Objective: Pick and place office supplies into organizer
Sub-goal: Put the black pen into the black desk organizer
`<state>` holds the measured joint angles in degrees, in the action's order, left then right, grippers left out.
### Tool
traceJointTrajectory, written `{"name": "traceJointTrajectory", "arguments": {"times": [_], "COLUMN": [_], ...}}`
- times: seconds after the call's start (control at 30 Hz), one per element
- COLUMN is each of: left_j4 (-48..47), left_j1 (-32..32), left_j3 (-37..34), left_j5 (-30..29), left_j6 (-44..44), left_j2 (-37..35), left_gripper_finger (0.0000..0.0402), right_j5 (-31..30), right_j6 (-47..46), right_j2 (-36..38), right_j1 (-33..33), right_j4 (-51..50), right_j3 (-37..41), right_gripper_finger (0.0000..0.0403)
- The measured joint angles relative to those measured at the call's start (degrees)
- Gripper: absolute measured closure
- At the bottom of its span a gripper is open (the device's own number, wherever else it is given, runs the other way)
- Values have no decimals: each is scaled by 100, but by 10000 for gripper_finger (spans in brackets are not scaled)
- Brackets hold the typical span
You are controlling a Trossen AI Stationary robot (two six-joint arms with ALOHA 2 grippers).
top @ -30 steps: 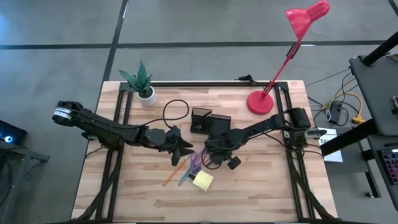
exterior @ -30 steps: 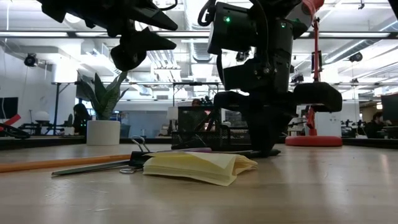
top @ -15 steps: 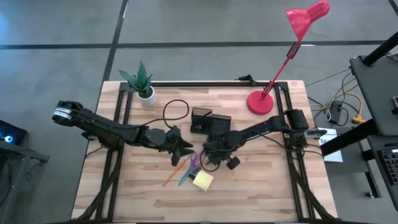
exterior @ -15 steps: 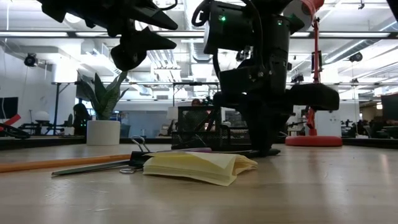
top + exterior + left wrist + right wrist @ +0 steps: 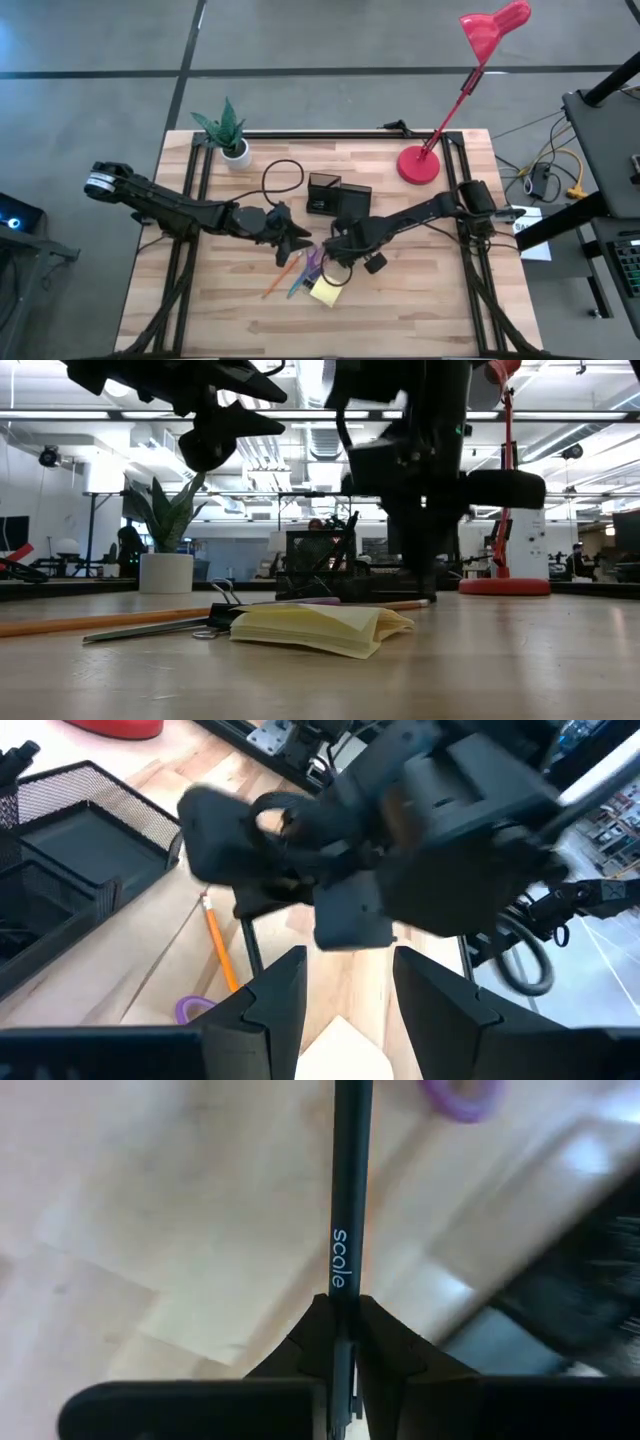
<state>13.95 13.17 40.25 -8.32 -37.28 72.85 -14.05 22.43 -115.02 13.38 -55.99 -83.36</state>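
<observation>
My right gripper [image 5: 335,252] [image 5: 345,1325] is over the pile of supplies near the table's middle, shut on a thin dark pen [image 5: 350,1200] printed "scale". Below it lie the purple-handled scissors [image 5: 315,263] [image 5: 460,1095], orange pencils [image 5: 280,278] and the yellow sticky-note pad [image 5: 325,291] [image 5: 320,628], all flat on the wood. A binder clip [image 5: 222,607] sits beside the pad. The black mesh organizer [image 5: 335,195] [image 5: 70,850] stands just beyond, toward the far edge. My left gripper [image 5: 293,238] [image 5: 350,985] hangs open above the table, left of the pile. My right gripper pinches the dark pen between its two fingers, at a spot just behind the printed word [image 5: 342,1285]. The pen runs along the fingers and sticks out ahead of them. Its far end leaves the wrist view, so whether it touches the table cannot be told.
A potted green plant [image 5: 230,135] stands at the far left corner and the red lamp's round base [image 5: 418,165] at the far right. A black cable loop [image 5: 283,178] lies left of the organizer. Bare wood stretches along the near edge.
My right gripper has shifted a little toward the table's near-left, over the pile, and has risen slightly off the wood, moving fast enough to blur. An orange pencil that it hid in the low view now shows behind the pad. The left arm has kept still.
</observation>
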Motion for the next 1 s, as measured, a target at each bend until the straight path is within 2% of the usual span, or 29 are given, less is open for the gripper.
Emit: {"name": "traceJointTrajectory", "arguments": {"times": [0.1, 0.27, 0.4, 0.53, 0.77, 1.0], "left_j4": [-70, -745, -1415, -1976, -2405, -2396], "left_j1": [101, 414, 728, 992, 1208, 1209], "left_j3": [2, 11, 11, 6, -2, -2], "left_j5": [7, -54, -338, -872, -1758, -1871], "left_j6": [-107, -440, -715, -1013, -1390, -1391], "left_j2": [-89, -474, -871, -1239, -1702, -1803], "left_gripper_finger": [265, 265, 265, 265, 265, 265], "right_j5": [-644, -1763, -2853, -3508, -3861, -3872], "right_j6": [-102, -406, -426, -134, 540, 1416], "right_j2": [2, 13, 17, 20, -22, -22], "right_j1": [97, 104, 63, -206, -932, -1259], "right_j4": [-222, -850, -1223, -1243, -1195, -928], "right_j3": [-277, -746, -1097, -1330, -1531, -1393], "right_gripper_finger": [390, 390, 390, 390, 390, 390]}}
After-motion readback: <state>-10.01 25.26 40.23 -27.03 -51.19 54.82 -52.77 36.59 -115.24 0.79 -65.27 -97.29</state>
